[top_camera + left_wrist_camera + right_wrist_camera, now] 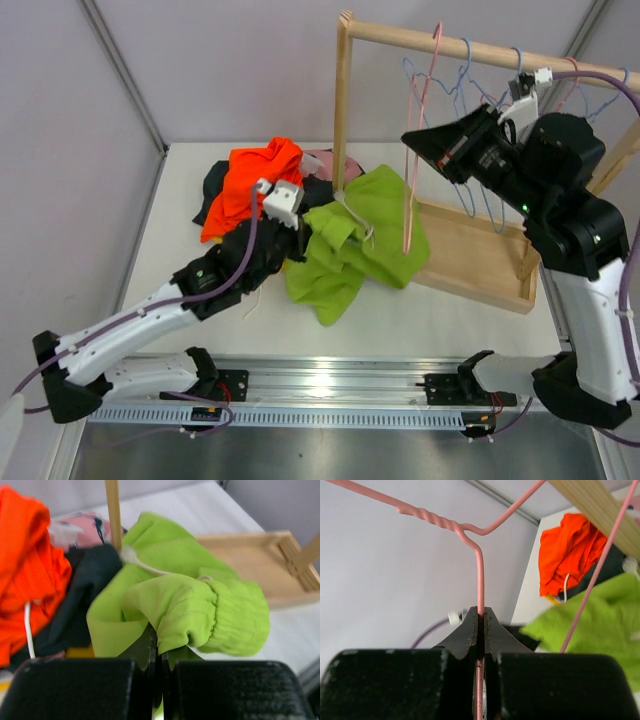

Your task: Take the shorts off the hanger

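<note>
Your left gripper point(159, 647) is clamped shut on a fold of the soft lime green fabric shorts point(200, 610). They bunch just ahead of its fingertips and spill onto the table beyond. Your right gripper point(481, 617) is pinched tight on the thin pink wire hanger point(480, 570), just short of its twisted neck. You cannot tell whether the green cloth is fully free of that wire. If it isn't, pulling with the left could drag the hanger through the right pinch or off the wooden rail point(450, 40). The white drawstring point(145, 565) ahead of the left fingers lies against the upright wooden post point(114, 515) and might snag.
</note>
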